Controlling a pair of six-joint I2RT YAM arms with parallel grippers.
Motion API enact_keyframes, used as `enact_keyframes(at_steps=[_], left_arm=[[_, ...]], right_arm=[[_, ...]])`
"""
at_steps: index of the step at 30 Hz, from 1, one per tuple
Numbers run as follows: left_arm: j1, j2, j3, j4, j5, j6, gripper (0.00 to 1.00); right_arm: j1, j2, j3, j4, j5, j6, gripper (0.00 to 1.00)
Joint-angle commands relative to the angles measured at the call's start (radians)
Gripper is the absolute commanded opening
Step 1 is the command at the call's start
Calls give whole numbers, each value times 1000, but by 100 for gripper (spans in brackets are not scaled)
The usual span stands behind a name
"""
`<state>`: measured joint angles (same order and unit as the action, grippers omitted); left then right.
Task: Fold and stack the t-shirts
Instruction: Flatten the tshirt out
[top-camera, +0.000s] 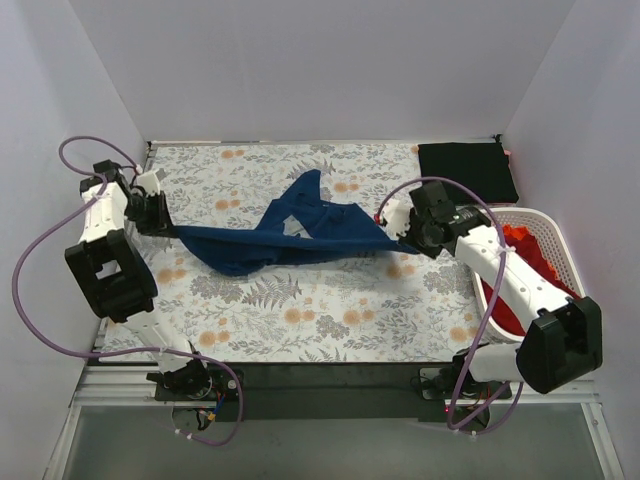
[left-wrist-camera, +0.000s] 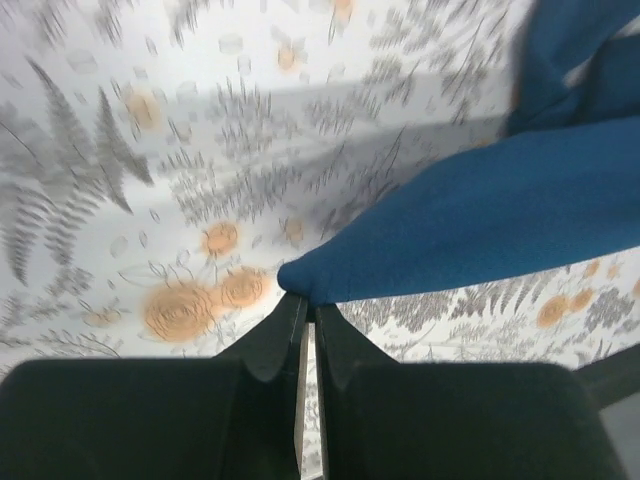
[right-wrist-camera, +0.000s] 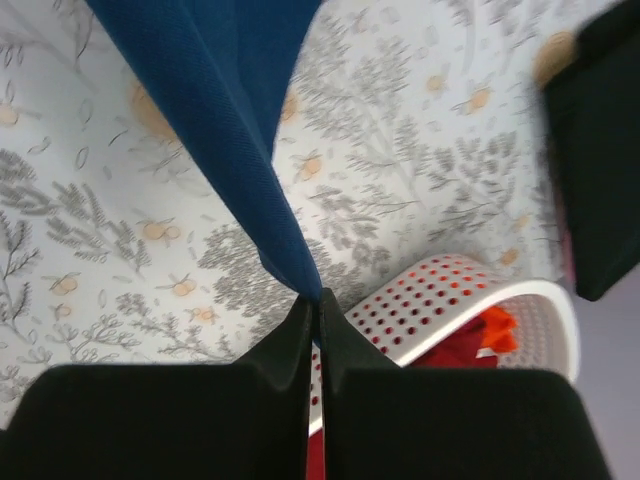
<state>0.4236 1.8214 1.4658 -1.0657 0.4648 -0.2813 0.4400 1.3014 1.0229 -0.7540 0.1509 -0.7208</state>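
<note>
Navy t-shirt (top-camera: 300, 245) hangs taut, left gripper (top-camera: 170, 228) and right gripper (top-camera: 404, 240) clamped on its ends; best lowered evenly, flat.

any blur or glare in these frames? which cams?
Top external: sharp, evenly lit, no glare on the table cover. Left wrist: cover smeared by motion blur, navy t-shirt crisper. Right wrist: mild blur toward the edges, basket holes readable.

A navy blue t-shirt (top-camera: 290, 238) stretches, crumpled and drawn taut from left to right, across the middle of the tabletop (top-camera: 300, 320). A black t-shirt (top-camera: 466, 172) lies folded at the far right corner. Red and orange t-shirts (top-camera: 535, 258) are heaped in a white basket (top-camera: 535, 213).
</note>
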Motion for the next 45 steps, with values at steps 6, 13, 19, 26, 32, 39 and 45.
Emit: enact_keyframes(at_steps=[6, 13, 19, 26, 32, 39, 45], left_arm=[[4, 41, 465, -13, 139, -88, 0], [-14, 27, 640, 4, 222, -173, 0], [-14, -281, 410, 173, 186, -191, 0], [-16, -640, 174, 345, 117, -188, 0], [-14, -669, 349, 75, 192, -32, 0], [-16, -705, 482, 9, 63, 1, 0], [-14, -711, 449, 32, 60, 2, 0]], right_arm=[[-73, 177, 532, 39, 39, -23, 1], [-99, 306, 912, 42, 97, -29, 1], [-99, 199, 954, 106, 162, -8, 1], [-96, -91, 780, 225, 222, 17, 1], [-96, -289, 781, 240, 237, 46, 1], [-107, -300, 901, 278, 240, -77, 1], [-109, -292, 697, 505, 220, -238, 1]])
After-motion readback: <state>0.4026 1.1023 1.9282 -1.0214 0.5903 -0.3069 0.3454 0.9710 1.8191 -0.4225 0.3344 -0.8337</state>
